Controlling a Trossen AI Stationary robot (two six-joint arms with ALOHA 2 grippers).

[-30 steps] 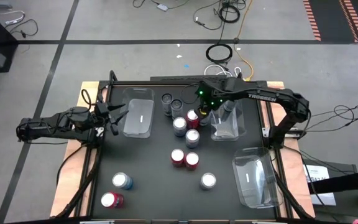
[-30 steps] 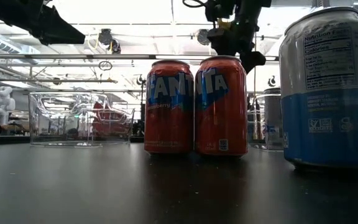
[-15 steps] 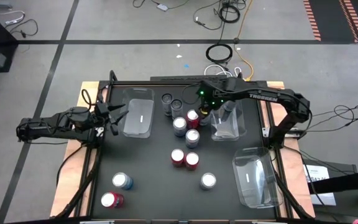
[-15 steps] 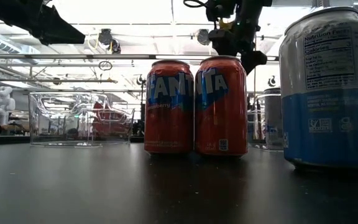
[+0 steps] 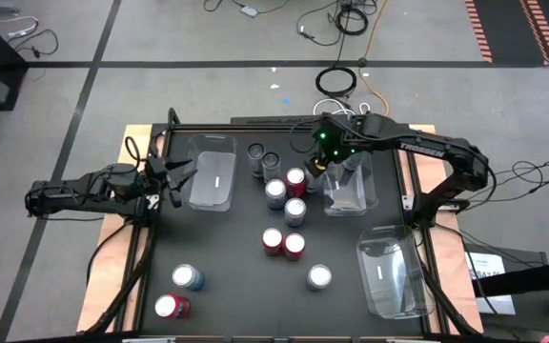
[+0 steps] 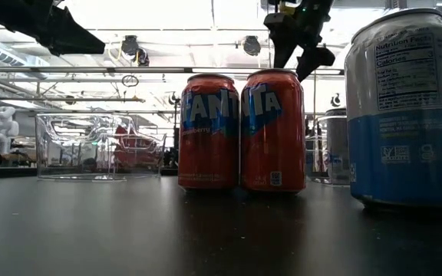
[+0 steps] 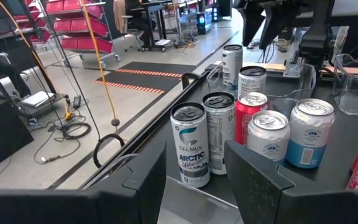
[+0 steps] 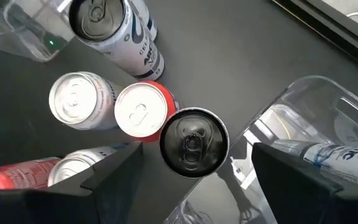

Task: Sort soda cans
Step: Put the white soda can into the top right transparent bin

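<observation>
On table (image 5: 227,276) | trays (image 5: 213,178): three (clear) | right tool (image 5: 324,170) open | left tool (image 5: 181,176) closed

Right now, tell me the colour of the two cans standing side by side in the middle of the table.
Red, with blue lettering: the two cans show best in the low view.

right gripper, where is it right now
In the high view the right gripper hangs open at the table's far middle, above a dark-topped can beside the tray.
</observation>
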